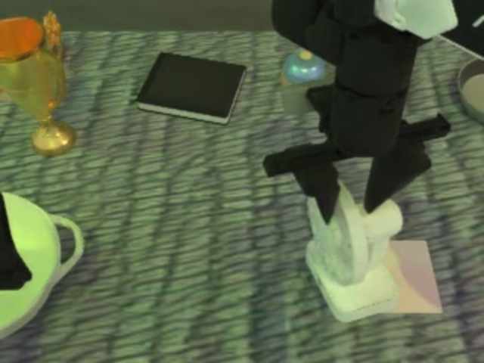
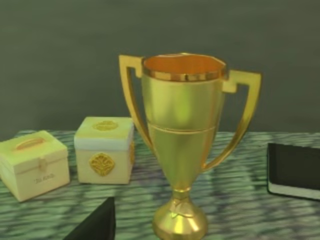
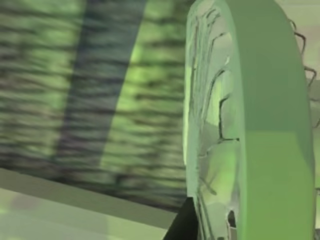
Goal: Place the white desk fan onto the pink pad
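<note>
The white desk fan (image 1: pixel 352 249) stands upright at the right front of the table. Its flat base covers the left part of the pink pad (image 1: pixel 417 278) and overhangs it to the left. My right gripper (image 1: pixel 350 208) comes down from above and is shut on the fan's head, one dark finger on each side. In the right wrist view the fan's grille and rim (image 3: pixel 250 125) fill the right part of the frame, with one finger against the grille. My left gripper (image 1: pixel 7 261) is parked at the left edge of the table.
A black notebook (image 1: pixel 193 85) lies at the back centre and a gold trophy (image 1: pixel 38 76) stands at the back left. A white handled cup (image 1: pixel 45 249) sits under the left arm. A small bluish object (image 1: pixel 302 72) and a grey dish (image 1: pixel 475 87) are at the back right. Two cream boxes (image 2: pixel 105 150) stand behind the trophy.
</note>
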`<control>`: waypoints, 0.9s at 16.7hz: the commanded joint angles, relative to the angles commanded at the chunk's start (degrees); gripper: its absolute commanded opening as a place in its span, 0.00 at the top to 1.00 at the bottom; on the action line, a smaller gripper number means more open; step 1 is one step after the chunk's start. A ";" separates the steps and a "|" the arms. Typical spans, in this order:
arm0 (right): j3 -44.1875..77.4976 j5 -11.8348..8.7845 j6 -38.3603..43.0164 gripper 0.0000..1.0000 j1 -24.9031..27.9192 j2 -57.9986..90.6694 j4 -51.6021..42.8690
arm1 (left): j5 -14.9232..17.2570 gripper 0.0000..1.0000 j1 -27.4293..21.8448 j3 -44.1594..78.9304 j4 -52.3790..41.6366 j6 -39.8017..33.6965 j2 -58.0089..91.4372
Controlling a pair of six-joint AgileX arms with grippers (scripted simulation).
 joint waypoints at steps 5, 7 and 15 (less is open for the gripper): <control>-8.42 -0.39 -33.30 1.00 -3.45 -7.46 2.92 | 0.00 0.00 0.00 0.00 0.00 0.00 0.00; -11.82 0.15 -45.39 1.00 -4.86 -10.02 4.64 | 0.00 0.00 0.00 0.00 0.00 0.00 0.00; -23.46 4.29 -79.63 1.00 -9.60 -17.30 12.32 | 0.00 0.00 0.00 0.00 0.00 0.00 0.00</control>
